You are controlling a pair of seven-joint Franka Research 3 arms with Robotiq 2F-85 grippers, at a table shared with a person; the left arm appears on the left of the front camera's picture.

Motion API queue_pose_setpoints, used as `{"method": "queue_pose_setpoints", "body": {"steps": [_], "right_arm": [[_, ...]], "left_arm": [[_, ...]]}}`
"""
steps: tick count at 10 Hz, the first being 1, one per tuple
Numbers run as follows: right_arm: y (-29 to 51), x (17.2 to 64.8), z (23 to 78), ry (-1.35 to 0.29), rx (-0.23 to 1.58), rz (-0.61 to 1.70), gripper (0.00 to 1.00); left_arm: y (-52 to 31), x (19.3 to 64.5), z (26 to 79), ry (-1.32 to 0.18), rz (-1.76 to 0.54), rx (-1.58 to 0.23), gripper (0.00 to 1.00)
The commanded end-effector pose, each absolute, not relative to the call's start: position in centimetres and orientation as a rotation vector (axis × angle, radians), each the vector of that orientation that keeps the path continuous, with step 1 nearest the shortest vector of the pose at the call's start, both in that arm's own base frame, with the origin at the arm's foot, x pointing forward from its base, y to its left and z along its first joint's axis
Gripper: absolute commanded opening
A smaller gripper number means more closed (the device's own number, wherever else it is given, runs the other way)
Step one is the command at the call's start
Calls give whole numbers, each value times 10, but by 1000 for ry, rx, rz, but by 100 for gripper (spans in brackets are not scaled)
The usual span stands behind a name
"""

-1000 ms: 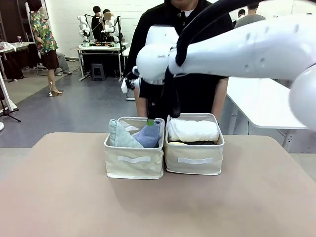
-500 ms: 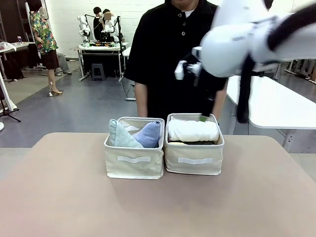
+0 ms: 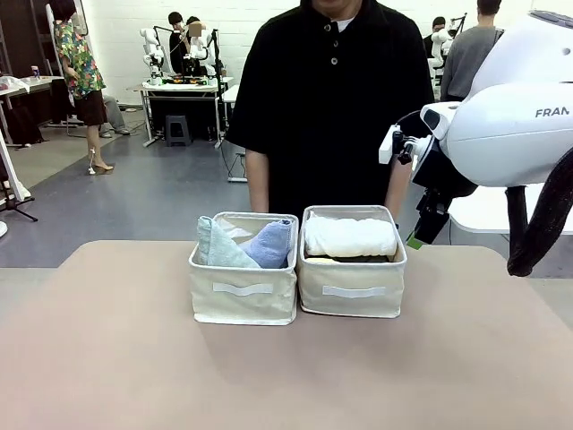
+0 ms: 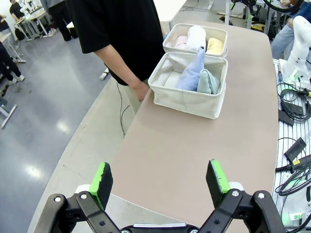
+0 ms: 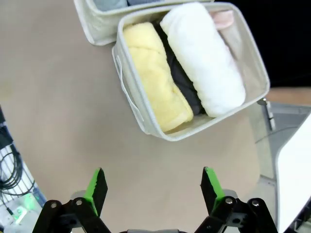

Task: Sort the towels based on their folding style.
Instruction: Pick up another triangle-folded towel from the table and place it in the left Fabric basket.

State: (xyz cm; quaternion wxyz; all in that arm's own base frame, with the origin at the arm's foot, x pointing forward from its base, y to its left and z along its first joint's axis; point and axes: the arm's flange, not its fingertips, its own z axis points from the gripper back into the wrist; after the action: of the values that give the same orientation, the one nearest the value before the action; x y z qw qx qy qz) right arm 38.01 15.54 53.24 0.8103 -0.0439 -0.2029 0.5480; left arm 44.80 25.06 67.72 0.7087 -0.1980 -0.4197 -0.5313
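Front view: we look over a tan worktop [image 3: 286, 358] into a grey-floored room, with a person in a black shirt [image 3: 336, 98] standing at the far edge. Two beige fabric bins sit side by side, touching, mid-worktop. The left bin [image 3: 243, 291] holds the pale grey-green cone towel [image 3: 218, 248] and the light blue cone towel [image 3: 271, 244], leaning together. The right bin [image 3: 351, 288] shows the white roll [image 3: 350, 237] on top, with something dark beneath it. The right claw [image 3: 421, 228] hangs above the worktop just right of that bin, empty; from here we cannot tell how wide its jaws stand.

Left wrist view: the left claw [image 4: 160, 177] is spread wide and holds nothing, poised over the worktop's bare end, well apart from the bins. In the nearer bin we see the two cones upright; the farther bin holds pink [image 4: 181, 41], white and yellow [image 4: 215, 46] rolls.

Right wrist view: the right claw's jaws gape apart, empty, above bare worktop. Just beyond them, the bin of rolls: yellow, dark grey [image 5: 182, 82], white, a sliver of pink.
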Motion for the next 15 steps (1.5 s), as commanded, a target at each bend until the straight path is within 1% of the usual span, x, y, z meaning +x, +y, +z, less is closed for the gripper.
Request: {"method": "queue_pose_setpoints", "body": {"steps": [1, 5, 6, 8, 9, 10, 11, 12, 13, 15], "right_arm": [[160, 386, 533, -412, -103, 1170, 100], [158, 383, 531, -425, -99, 1182, 100], [137, 376, 559, -433, 9, 1268, 100], [75, 359, 618, -579, 215, 1305, 100], [36, 355, 638, -662, 296, 1273, 100], [2, 353, 647, -720, 387, 1247, 100], [-32, 353, 652, -782, 458, 1213, 100], [-66, 351, 652, -846, 529, 1230, 100], [-100, 350, 649, -910, 567, 1183, 100], [-153, 349, 638, -973, 584, 1179, 100]], "left_arm": [[249, 446, 678, -930, -1182, -438, 100], [249, 446, 678, -930, -1182, -438, 100], [249, 446, 678, -930, -1182, -438, 100], [249, 446, 678, -930, -1182, -438, 100], [249, 446, 678, -930, -1182, -438, 100], [249, 446, 678, -930, -1182, -438, 100], [249, 446, 678, -930, -1182, -438, 100], [249, 446, 678, -930, -1182, -438, 100], [249, 446, 678, -930, -1182, -438, 100], [249, 446, 678, -930, -1182, -438, 100]]}}
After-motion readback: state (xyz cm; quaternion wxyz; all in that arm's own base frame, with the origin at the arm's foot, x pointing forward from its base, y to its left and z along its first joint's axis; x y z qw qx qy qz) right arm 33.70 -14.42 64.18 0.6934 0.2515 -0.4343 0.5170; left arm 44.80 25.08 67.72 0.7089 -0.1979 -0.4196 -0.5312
